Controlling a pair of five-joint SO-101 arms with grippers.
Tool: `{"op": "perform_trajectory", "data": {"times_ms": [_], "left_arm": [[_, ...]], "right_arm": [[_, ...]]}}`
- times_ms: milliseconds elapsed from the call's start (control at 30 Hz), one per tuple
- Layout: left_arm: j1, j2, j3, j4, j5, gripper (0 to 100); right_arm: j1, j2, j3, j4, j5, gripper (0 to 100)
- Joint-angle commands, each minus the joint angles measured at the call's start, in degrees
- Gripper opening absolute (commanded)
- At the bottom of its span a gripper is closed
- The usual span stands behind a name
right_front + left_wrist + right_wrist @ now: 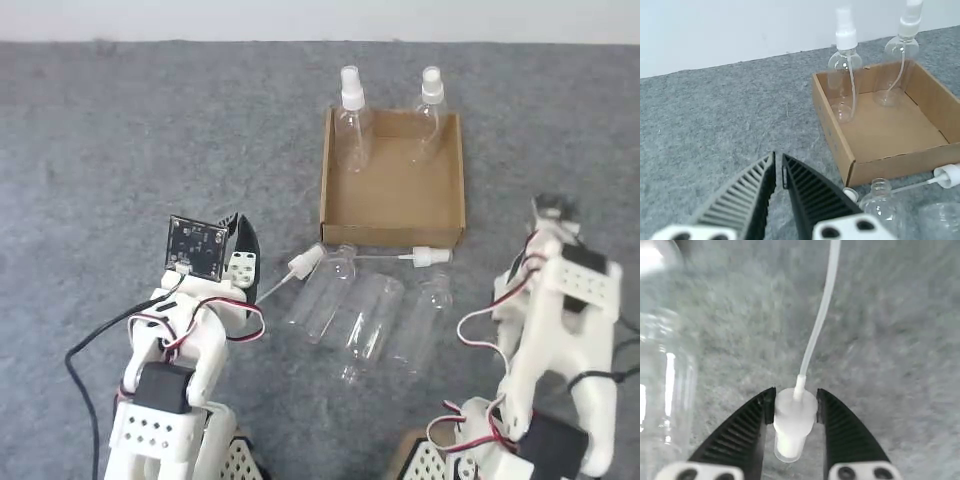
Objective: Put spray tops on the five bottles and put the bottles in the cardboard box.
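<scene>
From the high view, we see the cardboard box at the far middle of the grey surface. A capped bottle and a second capped bottle stand upright against the box's far wall, so we judge two of the five done. Just in front of the box's near wall lie three uncapped bottles on their sides. One loose spray top is off the near left corner, and another loose top rests against the near wall with its tube lying along it. The left claw sits to the left of that near left corner, and the right arm stands to the right of the box. In the left wrist view, the left claw looks toward the box. Its jaws are drawn together to a sliver and hold nothing, so we take this arm to be waiting. In the right wrist view, the right claw is clamped on a spray top just above the surface. The jaws press its head from both sides and its dip tube runs out ahead. We judge the head grip leaves the tube free to feed into a bottle neck. A clear bottle lies beside it.
</scene>
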Motion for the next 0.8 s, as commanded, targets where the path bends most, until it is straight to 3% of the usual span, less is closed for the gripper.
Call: {"op": "perform_trajectory", "data": {"times_ms": [0, 167, 267, 400, 567, 767], "left_arm": [[-0.26, -0.62, -0.57, -1.32, 0.44, 1], [-0.35, -0.62, -0.57, -1.41, 0.26, 1], [-1.05, -0.62, -0.84, -1.05, 0.09, 1], [-7.30, -0.53, -2.68, -0.79, 0.53, 1], [-10.29, -0.53, -4.97, 1.49, 1.93, 1], [-12.31, -0.53, -5.32, 1.41, 2.46, 1]], "right_arm": [[0.13, -0.75, -13.10, 6.81, 0.62, 5.8], [-6.55, -0.75, -23.38, 14.11, -0.53, 5.8], [-14.46, -0.75, -29.27, 17.27, -4.92, 5.8], [-28.18, -0.04, -35.60, 18.15, -9.67, 5.7], [-45.41, 2.86, -40.97, 16.48, -11.87, 5.6], [-54.90, 17.01, -53.54, 16.40, -11.69, 5.9]]}}
